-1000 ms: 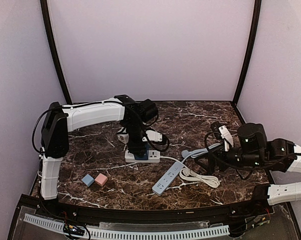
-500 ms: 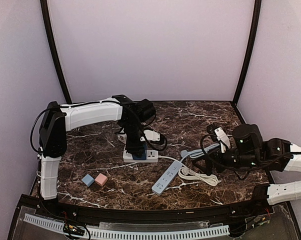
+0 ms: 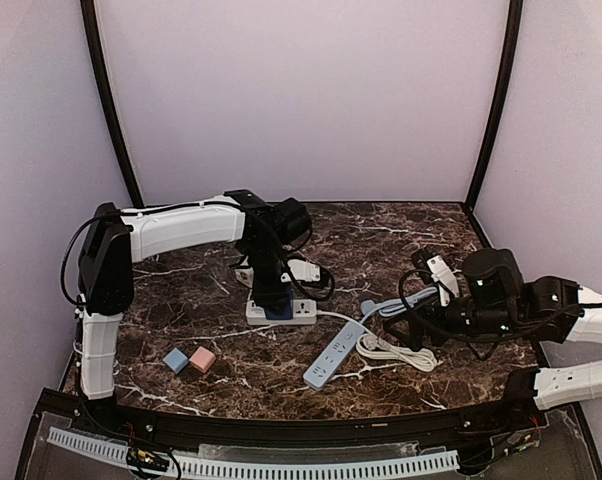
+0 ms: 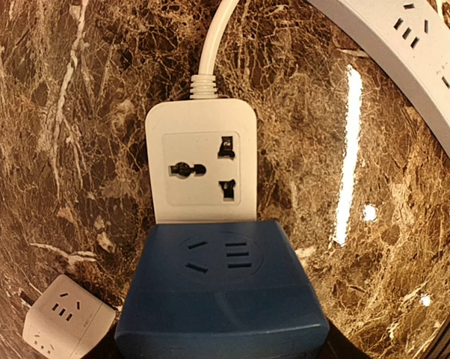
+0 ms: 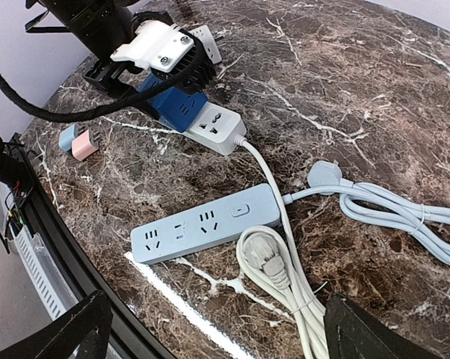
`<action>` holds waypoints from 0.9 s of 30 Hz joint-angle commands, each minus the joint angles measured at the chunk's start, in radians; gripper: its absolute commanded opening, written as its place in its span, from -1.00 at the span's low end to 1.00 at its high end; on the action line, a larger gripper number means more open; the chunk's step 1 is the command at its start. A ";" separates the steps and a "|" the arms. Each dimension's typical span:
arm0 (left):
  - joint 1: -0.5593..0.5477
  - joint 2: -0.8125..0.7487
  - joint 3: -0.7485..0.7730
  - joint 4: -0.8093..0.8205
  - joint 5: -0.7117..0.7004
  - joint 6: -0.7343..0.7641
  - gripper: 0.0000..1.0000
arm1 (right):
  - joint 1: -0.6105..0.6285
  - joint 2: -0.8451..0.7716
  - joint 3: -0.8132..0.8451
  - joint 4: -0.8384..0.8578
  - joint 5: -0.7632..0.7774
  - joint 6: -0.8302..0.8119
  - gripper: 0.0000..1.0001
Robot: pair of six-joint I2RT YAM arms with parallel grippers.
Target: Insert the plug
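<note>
A blue cube-shaped plug (image 4: 221, 292) sits on the middle of a short white power strip (image 4: 201, 164), leaving one universal socket of the strip uncovered. Its prongs are hidden underneath. My left gripper (image 3: 271, 295) comes down from above and is shut on the blue plug (image 5: 179, 107); its fingers are out of frame in the left wrist view. The white strip (image 3: 303, 316) lies at the table's middle left. My right gripper (image 5: 217, 336) hovers open and holding nothing, over the cables to the right of a blue-grey power strip (image 5: 206, 222).
A coiled white cable with its plug (image 5: 266, 250) lies beside the blue-grey strip (image 3: 336, 357), whose light blue plug (image 5: 324, 176) and cord run right. A blue cube (image 3: 175, 360) and a pink cube (image 3: 202, 359) sit front left. A white adapter (image 4: 64, 321) lies near the white strip.
My right arm has drifted a little to the left over the cables. The left gripper and the blue plug shifted slightly left with the white strip, then held still.
</note>
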 commanded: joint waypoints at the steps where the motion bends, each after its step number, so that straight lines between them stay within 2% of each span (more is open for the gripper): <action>1: 0.018 0.044 -0.030 -0.033 -0.053 0.019 -0.98 | 0.009 0.006 -0.008 0.032 0.000 0.008 0.97; 6: 0.020 0.096 0.039 -0.045 -0.037 -0.101 -0.98 | 0.009 0.007 -0.003 0.032 0.004 0.008 0.97; 9: 0.004 0.099 0.021 -0.060 -0.019 -0.043 -0.98 | 0.009 0.004 -0.001 0.032 0.008 0.014 0.97; 11: -0.007 0.085 -0.014 -0.048 -0.058 0.005 -0.98 | 0.009 -0.001 -0.004 0.032 0.008 0.017 0.97; 16: 0.008 0.100 0.033 -0.037 -0.052 -0.090 -0.98 | 0.009 -0.006 -0.011 0.032 0.009 0.017 0.97; 20: -0.019 0.109 0.002 -0.050 -0.099 -0.008 -0.98 | 0.008 -0.005 -0.011 0.032 0.008 0.012 0.97; 24: -0.007 0.116 0.027 -0.026 -0.074 -0.116 -0.98 | 0.008 -0.009 -0.017 0.032 0.009 0.010 0.97; 27: -0.017 0.127 0.033 -0.055 -0.086 -0.072 -0.98 | 0.008 -0.012 -0.022 0.032 0.007 0.009 0.97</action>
